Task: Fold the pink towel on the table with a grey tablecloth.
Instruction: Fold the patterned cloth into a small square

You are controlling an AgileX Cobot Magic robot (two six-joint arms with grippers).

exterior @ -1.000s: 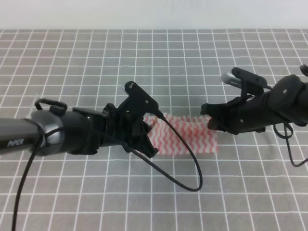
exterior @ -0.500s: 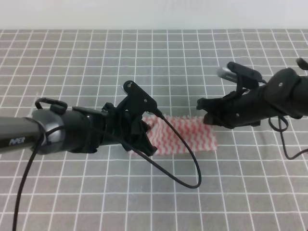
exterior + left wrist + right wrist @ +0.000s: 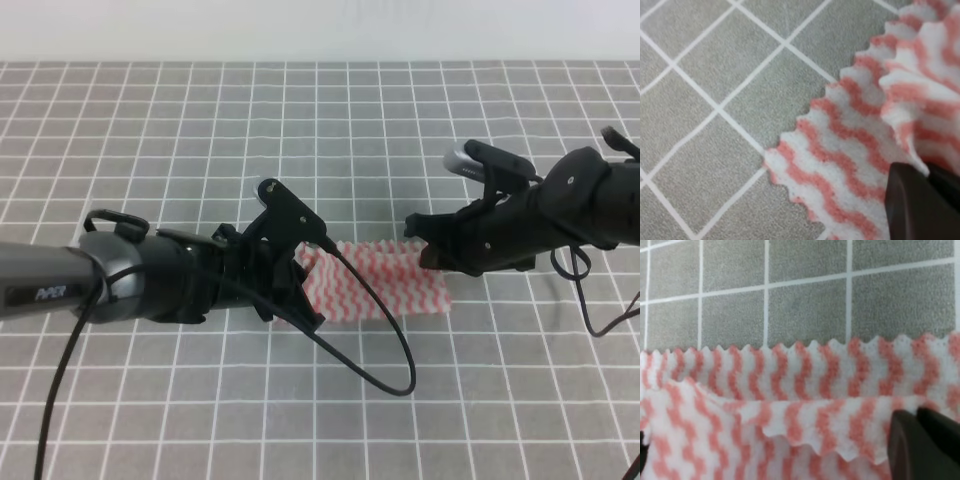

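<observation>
Gripping the pink towel at its left end, the left gripper is closed on a raised fold, with flat zigzag-edged cloth just beyond its fingertip. Farther off, the right gripper pinches the towel's right end, lifting an upper layer. Beneath both lies the table with a grey tablecloth.

My left arm a thick dark grey tube with small white lettering, black cable looping off its wrist, my right arm matte black and bulky, silver-capped camera on top, thin cable trailing.
</observation>
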